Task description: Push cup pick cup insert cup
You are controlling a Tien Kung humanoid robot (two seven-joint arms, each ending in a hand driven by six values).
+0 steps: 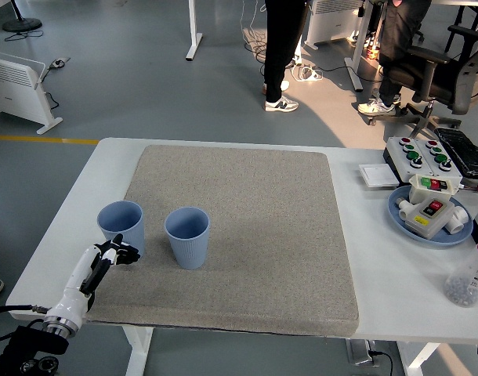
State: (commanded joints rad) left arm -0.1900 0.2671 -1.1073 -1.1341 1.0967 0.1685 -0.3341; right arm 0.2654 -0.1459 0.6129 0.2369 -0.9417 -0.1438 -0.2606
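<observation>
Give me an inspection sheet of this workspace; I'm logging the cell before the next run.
Surface: white table with a grey mat over the middle.
Job's things: two blue cups upright on the mat, left cup and right cup, standing apart.
Clutter: blue plate holding a button box, a control panel, a clear bottle.
Hands: left hand at the left cup's base, fingers curled; right hand nothing seen.
Cables: one at the lower left corner; more on the floor beyond.
Surroundings: people's legs, office chair, heater.
</observation>
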